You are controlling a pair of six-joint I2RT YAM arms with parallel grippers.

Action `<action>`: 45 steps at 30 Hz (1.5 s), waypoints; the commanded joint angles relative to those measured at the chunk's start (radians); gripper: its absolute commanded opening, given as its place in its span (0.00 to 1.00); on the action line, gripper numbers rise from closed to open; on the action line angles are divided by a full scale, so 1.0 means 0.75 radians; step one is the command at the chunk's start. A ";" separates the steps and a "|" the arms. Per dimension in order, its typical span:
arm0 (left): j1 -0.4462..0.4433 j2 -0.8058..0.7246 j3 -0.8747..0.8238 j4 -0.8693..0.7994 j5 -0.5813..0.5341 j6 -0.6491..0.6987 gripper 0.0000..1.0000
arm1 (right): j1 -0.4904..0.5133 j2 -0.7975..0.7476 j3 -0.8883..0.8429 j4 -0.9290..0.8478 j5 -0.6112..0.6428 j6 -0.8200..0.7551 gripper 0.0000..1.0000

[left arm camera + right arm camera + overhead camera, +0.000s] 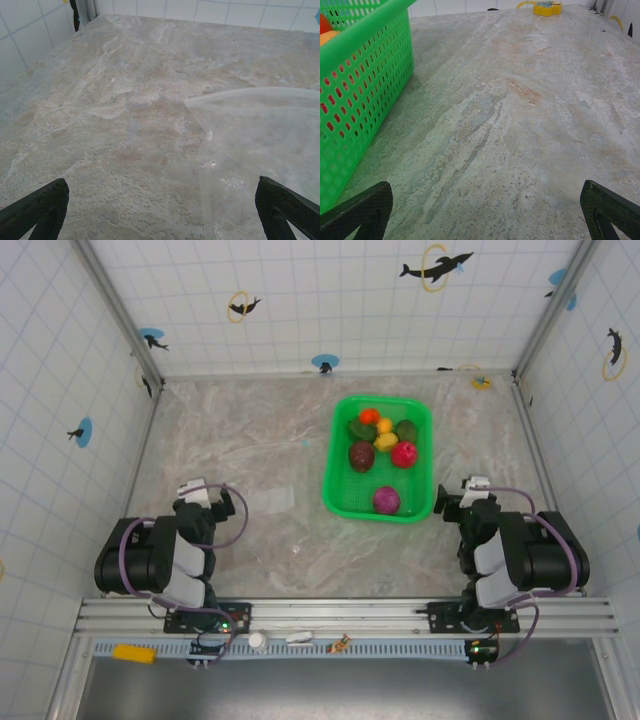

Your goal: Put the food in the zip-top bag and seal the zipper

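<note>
Three white tiled walls (300, 300) are closing in the marbled table (230, 440), with dolphin stickers (436, 267) dotting them. One small yellow object (481, 382) is lying at the table's far right corner, well apart from everything else. A tiny white speck (295, 552) is resting on the stone between the two arms. A bright green mesh basket (332, 465) is standing just left of the right gripper (468, 495), and in the right wrist view its wall (365, 75) is rising along the left side.

Both arms are sitting folded back over their bases at the near edge, with the grippers pointing toward the far wall. The left gripper (205, 498) is hanging low over bare table. Its jaws are spread wide, and the black fingertips (37, 210) are showing at the bottom corners of the wrist view with stone and part of the clear bag between them. The right gripper (485, 212) is posed the same way, spread wide and holding nothing.

The zip-top bag (260, 150) is lying on the table ahead of the left gripper and to its right, with one clear corner pointing left. The food (385, 442) is all sitting in the basket. Most pieces are crowding the far half, among them a maroon piece (361, 456) and a red piece (404, 453). A magenta piece (386, 500) is lying alone at the near end.
</note>
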 commanded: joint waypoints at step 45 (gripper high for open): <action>-0.462 0.081 1.846 -2.747 -0.022 -1.724 0.97 | 1.018 -0.350 1.541 -2.440 0.560 0.755 0.99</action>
